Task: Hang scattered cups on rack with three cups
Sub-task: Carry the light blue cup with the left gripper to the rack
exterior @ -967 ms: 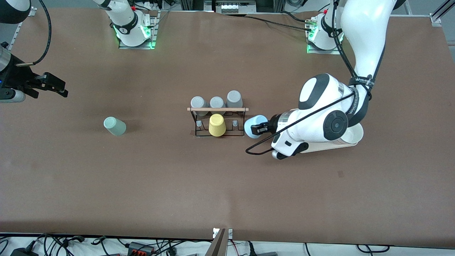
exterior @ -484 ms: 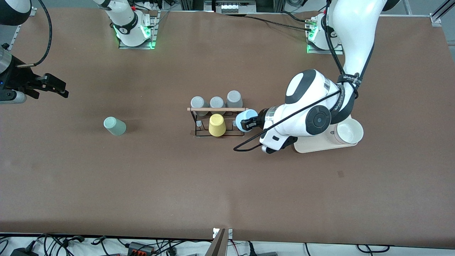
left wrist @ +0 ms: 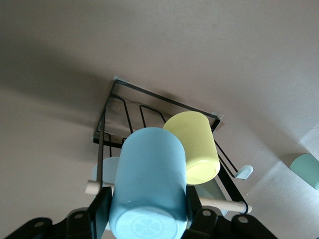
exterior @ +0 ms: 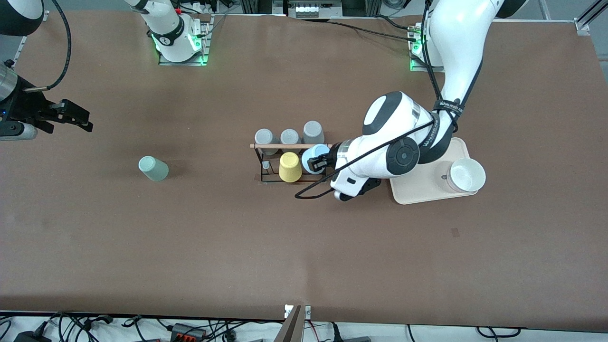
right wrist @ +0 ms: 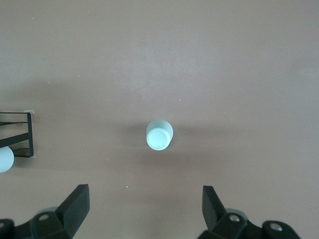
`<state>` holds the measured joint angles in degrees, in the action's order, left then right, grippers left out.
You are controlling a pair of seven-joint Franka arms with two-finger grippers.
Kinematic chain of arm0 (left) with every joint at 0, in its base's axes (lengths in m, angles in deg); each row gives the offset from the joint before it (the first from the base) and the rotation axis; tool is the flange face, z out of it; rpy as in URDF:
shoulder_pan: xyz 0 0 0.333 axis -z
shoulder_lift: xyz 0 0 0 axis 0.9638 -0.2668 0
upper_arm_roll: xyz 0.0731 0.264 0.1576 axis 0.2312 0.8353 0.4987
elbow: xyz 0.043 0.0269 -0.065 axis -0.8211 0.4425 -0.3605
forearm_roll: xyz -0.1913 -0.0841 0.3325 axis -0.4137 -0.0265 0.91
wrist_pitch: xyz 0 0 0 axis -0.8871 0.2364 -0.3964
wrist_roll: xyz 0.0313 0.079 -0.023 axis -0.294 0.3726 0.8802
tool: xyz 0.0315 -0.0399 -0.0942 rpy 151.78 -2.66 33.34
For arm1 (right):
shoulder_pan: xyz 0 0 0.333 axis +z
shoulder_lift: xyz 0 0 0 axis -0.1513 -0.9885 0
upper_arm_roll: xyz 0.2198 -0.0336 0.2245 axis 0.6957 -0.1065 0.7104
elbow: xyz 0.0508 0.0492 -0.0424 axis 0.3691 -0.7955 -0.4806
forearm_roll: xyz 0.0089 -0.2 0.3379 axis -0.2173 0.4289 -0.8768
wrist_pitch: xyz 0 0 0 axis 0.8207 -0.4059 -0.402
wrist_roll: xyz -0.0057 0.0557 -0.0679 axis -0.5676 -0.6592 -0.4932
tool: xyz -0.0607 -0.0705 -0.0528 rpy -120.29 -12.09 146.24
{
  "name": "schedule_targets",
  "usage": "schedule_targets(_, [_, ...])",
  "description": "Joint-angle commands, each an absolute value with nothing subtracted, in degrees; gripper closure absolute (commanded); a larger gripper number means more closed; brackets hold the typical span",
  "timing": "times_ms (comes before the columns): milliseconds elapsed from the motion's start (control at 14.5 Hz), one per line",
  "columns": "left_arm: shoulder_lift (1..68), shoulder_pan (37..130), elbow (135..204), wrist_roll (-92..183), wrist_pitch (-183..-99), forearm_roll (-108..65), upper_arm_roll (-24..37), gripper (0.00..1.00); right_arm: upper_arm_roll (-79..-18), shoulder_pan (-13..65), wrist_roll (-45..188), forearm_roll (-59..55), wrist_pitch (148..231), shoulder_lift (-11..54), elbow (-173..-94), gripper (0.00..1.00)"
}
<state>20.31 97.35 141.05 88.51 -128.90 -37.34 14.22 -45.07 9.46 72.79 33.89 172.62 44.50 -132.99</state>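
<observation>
The left pincer grips the blue cup over the rack beside the yellow cup — lower it squarely onto what seems a free peg — while the right pincer waits wide above the green cup on the bench.

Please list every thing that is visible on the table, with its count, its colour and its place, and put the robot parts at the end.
Blue cup: one, pale blue, held over the rack beside the yellow cup.
Green cup: one, pale sage green, on the table toward the right arm's end.
Yellow cup: one, yellow, on the rack.
Rack: one, black wire with a wooden rod, mid-table.
Grey cups: three, grey, on the rack, farther from the front camera.
Tray: one, cream, toward the left arm's end.
Bowl: one, white, on the tray.
Left end effector: shut on the blue cup.
Right end effector: open, waiting over the green cup.
</observation>
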Motion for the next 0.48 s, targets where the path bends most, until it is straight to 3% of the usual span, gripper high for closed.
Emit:
schedule_targets(0, [18.6, 97.9, 139.2, 88.5, -129.1, -37.2, 15.3, 0.97, -44.6, 9.1, 72.4, 33.5, 172.4, 44.1, -132.0, 0.0])
schedule_targets(415, [16.2, 100.2, 139.5, 88.2, -131.6, -31.1, 15.3, 0.94, -44.7, 8.8, 72.0, 33.4, 172.3, 44.1, -132.1, 0.0])
